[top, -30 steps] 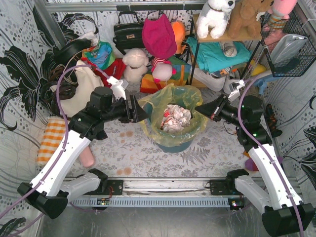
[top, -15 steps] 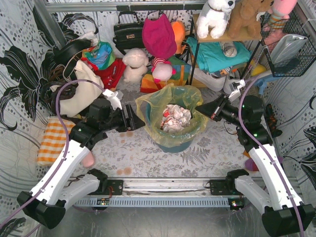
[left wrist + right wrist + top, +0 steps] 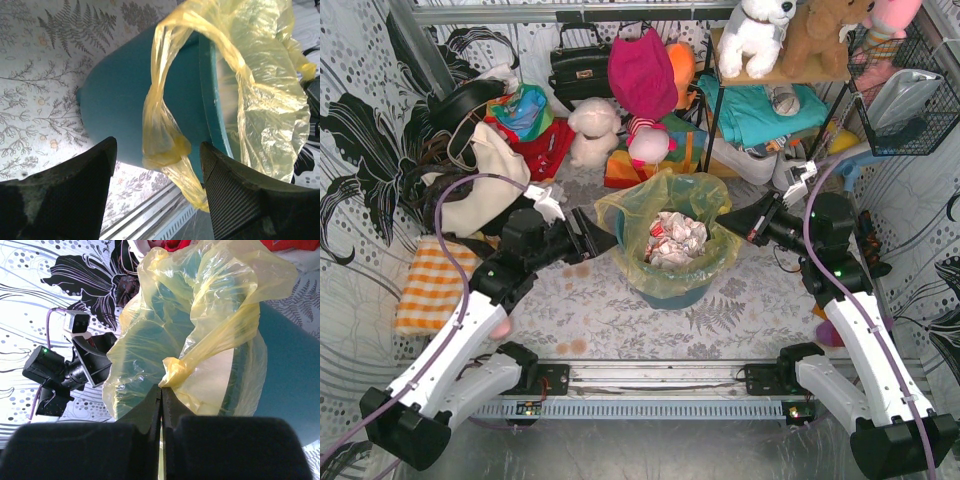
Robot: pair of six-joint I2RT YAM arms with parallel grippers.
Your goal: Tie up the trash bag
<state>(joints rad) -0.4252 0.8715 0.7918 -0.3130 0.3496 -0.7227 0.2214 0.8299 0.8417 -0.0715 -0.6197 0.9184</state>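
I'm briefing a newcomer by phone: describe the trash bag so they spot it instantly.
At the middle of the fern-patterned table stands a round teal bin. The trash bag lines it: thin yellow-green plastic spilling over the rim, crumpled white paper inside. Unlike the cream tote and plush toys nearby, it is see-through.

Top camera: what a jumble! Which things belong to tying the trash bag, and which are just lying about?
For the job:
trash bag
teal bin holding it
left claw
right claw

Just lying about:
black handbag
white plush dog
brown teddy bear
cream tote bag
orange checked cloth
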